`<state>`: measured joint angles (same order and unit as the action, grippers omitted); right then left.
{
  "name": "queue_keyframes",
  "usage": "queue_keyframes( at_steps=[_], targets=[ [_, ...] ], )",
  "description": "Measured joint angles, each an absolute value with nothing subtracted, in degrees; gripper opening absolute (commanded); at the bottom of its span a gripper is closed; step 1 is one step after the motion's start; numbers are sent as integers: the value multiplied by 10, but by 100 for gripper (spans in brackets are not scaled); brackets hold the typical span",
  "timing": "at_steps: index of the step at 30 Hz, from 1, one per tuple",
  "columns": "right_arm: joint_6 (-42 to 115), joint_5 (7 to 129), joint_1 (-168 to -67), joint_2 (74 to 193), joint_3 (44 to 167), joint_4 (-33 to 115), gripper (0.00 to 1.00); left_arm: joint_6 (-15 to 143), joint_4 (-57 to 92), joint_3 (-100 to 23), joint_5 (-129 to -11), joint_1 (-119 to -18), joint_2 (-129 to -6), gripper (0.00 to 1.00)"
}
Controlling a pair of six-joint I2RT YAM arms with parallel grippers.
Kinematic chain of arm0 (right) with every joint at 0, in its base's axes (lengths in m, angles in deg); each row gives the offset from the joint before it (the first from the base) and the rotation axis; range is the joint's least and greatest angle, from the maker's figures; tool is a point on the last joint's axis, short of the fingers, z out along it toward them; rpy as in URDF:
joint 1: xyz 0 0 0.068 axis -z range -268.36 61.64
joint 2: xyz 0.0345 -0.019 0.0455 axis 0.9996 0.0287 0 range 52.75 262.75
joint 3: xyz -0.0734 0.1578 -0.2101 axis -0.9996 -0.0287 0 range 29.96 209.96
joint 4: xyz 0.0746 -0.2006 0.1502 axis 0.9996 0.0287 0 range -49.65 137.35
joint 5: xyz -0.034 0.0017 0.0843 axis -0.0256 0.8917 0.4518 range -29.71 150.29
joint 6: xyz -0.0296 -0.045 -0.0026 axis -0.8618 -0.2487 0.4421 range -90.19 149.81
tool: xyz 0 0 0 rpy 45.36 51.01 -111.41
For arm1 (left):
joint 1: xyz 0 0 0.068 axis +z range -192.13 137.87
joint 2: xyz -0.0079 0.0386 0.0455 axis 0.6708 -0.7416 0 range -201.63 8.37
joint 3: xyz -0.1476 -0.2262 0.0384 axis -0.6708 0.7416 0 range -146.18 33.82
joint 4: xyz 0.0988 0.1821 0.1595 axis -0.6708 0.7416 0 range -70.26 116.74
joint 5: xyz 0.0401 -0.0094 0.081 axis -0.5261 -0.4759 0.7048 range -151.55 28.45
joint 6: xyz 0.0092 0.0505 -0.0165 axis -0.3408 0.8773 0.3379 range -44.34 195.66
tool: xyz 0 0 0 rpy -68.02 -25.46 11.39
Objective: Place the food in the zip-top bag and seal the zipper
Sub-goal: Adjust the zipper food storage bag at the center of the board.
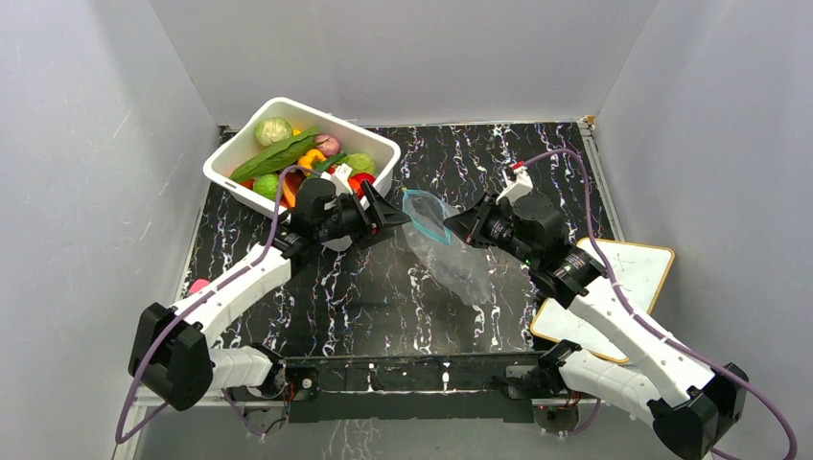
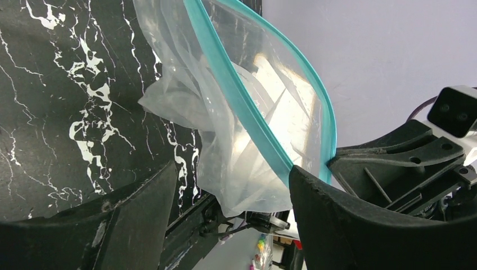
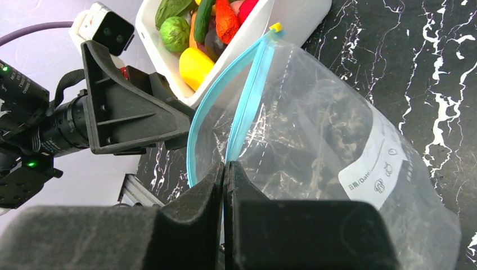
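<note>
The clear zip-top bag (image 1: 460, 264) is held up over the black marble table, its mouth toward the tub. My right gripper (image 1: 455, 225) is shut on the light-blue zipper strip (image 3: 247, 101), jaws pressed together on it (image 3: 225, 166). My left gripper (image 1: 388, 216) is open at the bag's mouth. In the left wrist view the bag (image 2: 247, 129) hangs between its spread fingers (image 2: 230, 191), and the strip (image 2: 236, 84) runs down to the right fingertip (image 2: 315, 191). The food (image 1: 297, 158) lies in the white tub; it also shows in the right wrist view (image 3: 197, 62).
The white tub (image 1: 316, 110) stands at the back left, just behind my left gripper. A pink piece (image 1: 198, 285) lies on the table by the left wall. A white board with a wooden edge (image 1: 623, 278) lies at the right under my right arm.
</note>
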<state>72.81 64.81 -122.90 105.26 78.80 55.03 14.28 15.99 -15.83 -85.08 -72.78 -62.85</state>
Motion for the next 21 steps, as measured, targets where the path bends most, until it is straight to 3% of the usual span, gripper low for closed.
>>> queue_keyframes(
  at_steps=[3, 15, 21],
  targets=[
    [728, 648, -1232, 1053, 788, 551, 0, 140, 155, -158, -848, -731, -636, 79],
    [719, 646, -1252, 1053, 753, 539, 0, 132, 154, -158, -845, -735, -648, 83],
    [711, 646, -1259, 1053, 751, 532, 0, 130, 154, -158, -845, -735, -657, 62]
  ],
)
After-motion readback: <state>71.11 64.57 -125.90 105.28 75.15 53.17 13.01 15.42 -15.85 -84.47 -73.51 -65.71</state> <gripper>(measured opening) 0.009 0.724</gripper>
